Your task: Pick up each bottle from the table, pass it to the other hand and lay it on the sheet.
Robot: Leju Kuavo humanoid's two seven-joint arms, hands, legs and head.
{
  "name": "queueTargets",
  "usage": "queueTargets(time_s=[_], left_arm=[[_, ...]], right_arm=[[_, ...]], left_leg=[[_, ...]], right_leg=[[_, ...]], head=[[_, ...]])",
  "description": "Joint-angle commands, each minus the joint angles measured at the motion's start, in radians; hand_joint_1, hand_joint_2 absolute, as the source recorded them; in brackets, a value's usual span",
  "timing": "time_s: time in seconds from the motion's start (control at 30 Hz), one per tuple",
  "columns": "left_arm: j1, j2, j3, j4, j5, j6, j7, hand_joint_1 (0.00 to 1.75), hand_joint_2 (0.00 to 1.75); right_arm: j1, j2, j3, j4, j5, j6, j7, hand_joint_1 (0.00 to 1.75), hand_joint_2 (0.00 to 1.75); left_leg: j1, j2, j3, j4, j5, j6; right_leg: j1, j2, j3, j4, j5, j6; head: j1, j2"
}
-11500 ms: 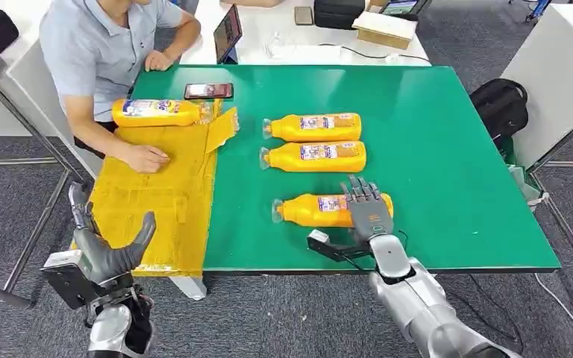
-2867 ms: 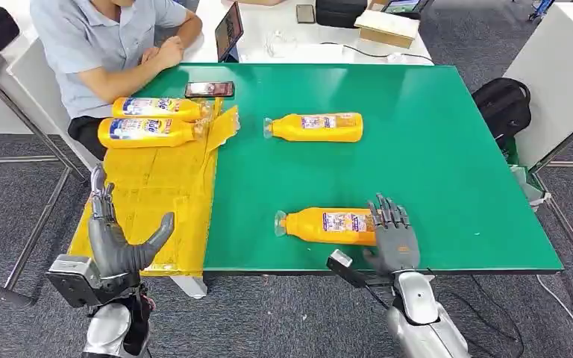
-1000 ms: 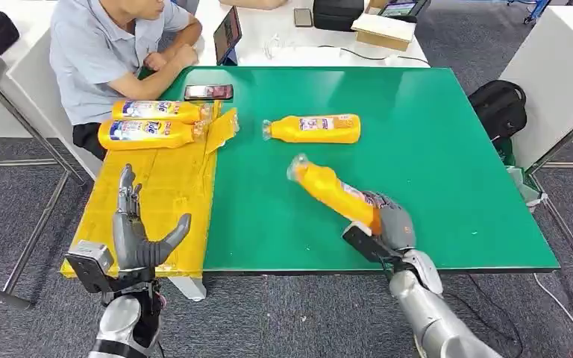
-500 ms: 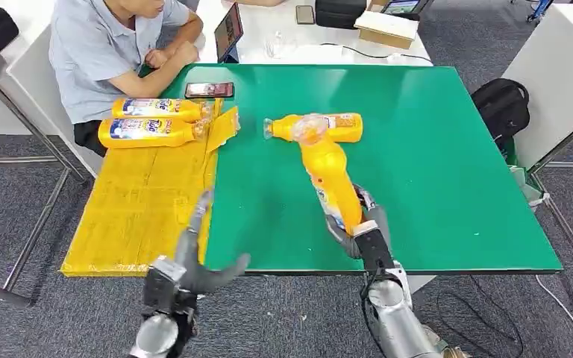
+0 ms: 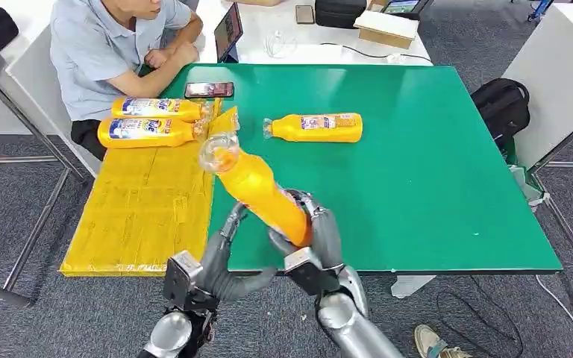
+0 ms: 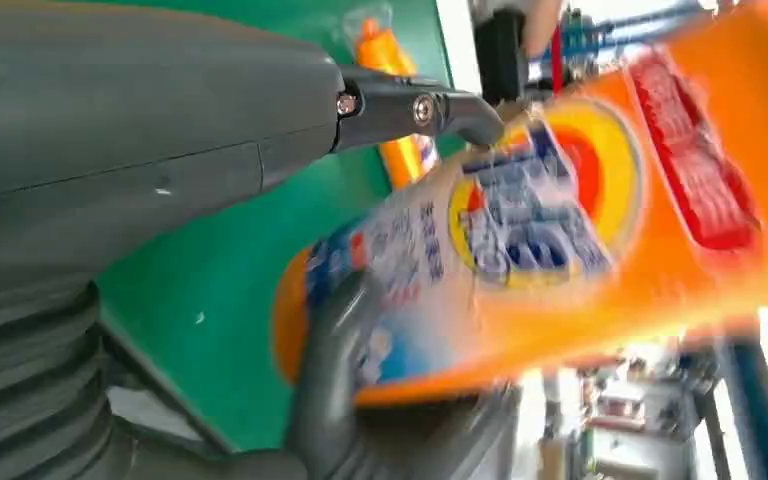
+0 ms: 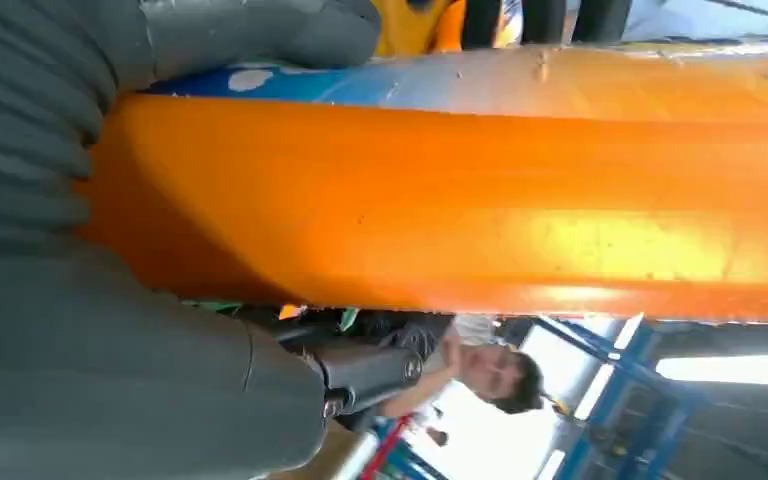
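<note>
The right hand [image 5: 315,237] grasped the lifted bottle [image 5: 257,192] by its base, above the near edge of the green table [image 5: 433,186]. The cap end tilted up toward the yellow sheet [image 5: 145,205], probably to leave the body free for the other hand. The left hand [image 5: 227,257] was spread open just beside it; whether it already touched the bottle I cannot tell, the left wrist view being blurred. Two bottles [image 5: 149,123] lay at the sheet's far edge, where bottles were due. One bottle [image 5: 315,127] waited mid-table toward the far edge.
</note>
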Motion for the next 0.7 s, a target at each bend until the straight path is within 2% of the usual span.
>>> queueTargets(time_s=[0.03,0.13,0.27,0.37,0.7], left_arm=[[-0.069,-0.011,0.011,0.023,0.072,0.013,0.003,0.00,1.75],[-0.061,-0.011,0.012,-0.008,0.106,0.005,-0.005,0.00,1.75],[-0.046,-0.004,0.004,-0.069,0.150,-0.019,-0.023,0.00,1.75],[-0.041,0.000,0.004,-0.086,0.160,-0.025,-0.024,0.00,1.75],[-0.040,-0.002,0.036,-0.097,0.282,-0.065,0.025,0.00,1.75]], right_arm=[[-0.044,-0.025,0.328,0.103,-0.025,-0.045,0.001,1.69,1.75],[-0.040,-0.022,0.357,0.118,-0.052,-0.045,0.001,1.68,1.75],[-0.045,-0.022,0.382,0.136,-0.060,-0.050,0.001,1.75,1.75],[-0.046,-0.021,0.385,0.145,-0.059,-0.050,0.001,1.71,1.75],[-0.035,-0.029,0.401,0.185,-0.048,-0.082,0.001,1.75,1.75]], left_leg=[[0.001,0.002,0.004,0.000,-0.002,-0.001],[0.000,0.002,0.004,-0.001,-0.002,-0.001],[0.001,0.001,0.003,0.000,-0.001,-0.001],[0.001,0.000,0.005,-0.001,-0.002,-0.002],[0.001,-0.001,0.004,-0.001,-0.001,-0.001]], right_leg=[[0.001,0.001,0.004,-0.001,-0.001,-0.002],[0.001,0.000,0.004,-0.001,-0.002,-0.002],[0.001,-0.001,0.003,-0.001,-0.001,-0.002],[0.001,-0.003,0.004,-0.001,-0.002,-0.002],[0.001,-0.004,0.003,-0.002,-0.002,-0.002]], head=[[0.000,0.000],[-0.001,0.000],[0.000,0.000],[0.000,0.000],[-0.001,0.000]])
